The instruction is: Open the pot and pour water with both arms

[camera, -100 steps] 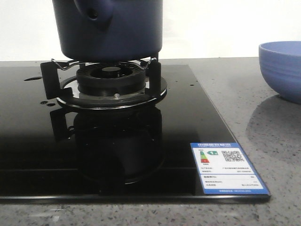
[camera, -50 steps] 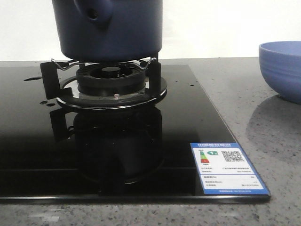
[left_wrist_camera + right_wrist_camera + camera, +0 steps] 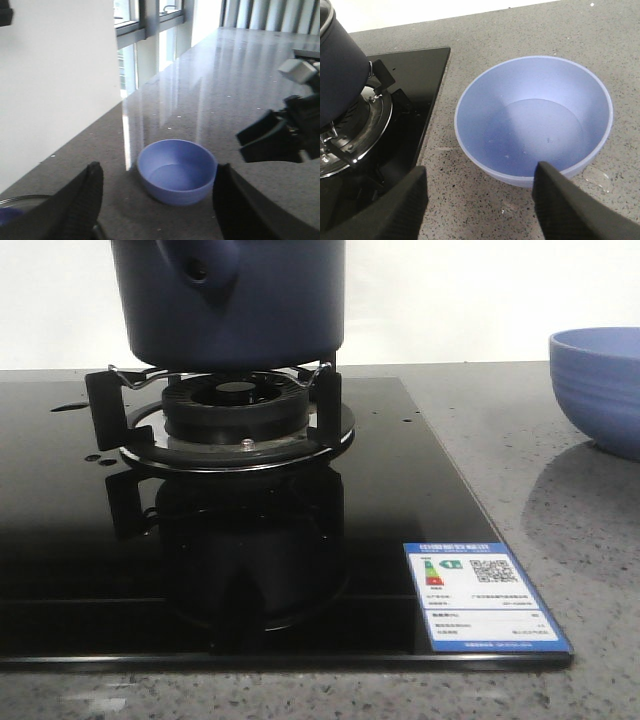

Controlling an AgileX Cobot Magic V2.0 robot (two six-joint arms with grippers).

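The dark navy pot (image 3: pixel 230 300) stands on the burner grate (image 3: pixel 225 405) of the black glass hob; its side stub with the small hole faces the front camera, and its top is cut off by the frame. It also shows in the right wrist view (image 3: pixel 337 70). My left gripper (image 3: pixel 158 172) is open and empty above the counter, looking toward the light blue bowl (image 3: pixel 176 171). My right gripper (image 3: pixel 481 171) is open and empty, hovering over the counter between the hob and the bowl (image 3: pixel 535 120). Neither gripper shows in the front view.
The light blue bowl (image 3: pixel 600 385) sits on the grey speckled counter right of the hob. An energy label (image 3: pixel 485 595) is stuck on the hob's front right corner. The right arm's gripper (image 3: pixel 280 137) shows in the left wrist view to the right of the bowl. A white wall stands behind.
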